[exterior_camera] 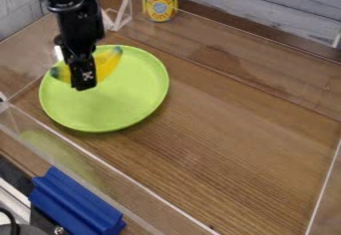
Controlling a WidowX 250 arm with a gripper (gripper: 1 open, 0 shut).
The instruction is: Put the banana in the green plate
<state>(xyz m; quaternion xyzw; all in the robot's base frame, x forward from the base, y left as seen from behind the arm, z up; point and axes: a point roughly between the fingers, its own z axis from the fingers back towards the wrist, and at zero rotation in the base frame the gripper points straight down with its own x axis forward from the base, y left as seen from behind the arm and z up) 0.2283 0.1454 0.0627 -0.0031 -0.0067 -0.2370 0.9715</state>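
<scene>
The green plate point(127, 95) lies on the wooden table at the left. My gripper point(83, 77) points straight down over the plate's left part and is shut on the banana point(110, 63). The yellow banana sticks out to the right of the black fingers, low over the plate's upper-left area. Whether it touches the plate I cannot tell. The arm hides the plate's upper-left rim.
A yellow-labelled can point(160, 4) stands at the back by the wall. A blue object point(74, 207) lies at the front left, outside the clear low wall point(80, 159) that fences the wooden table point(240, 119).
</scene>
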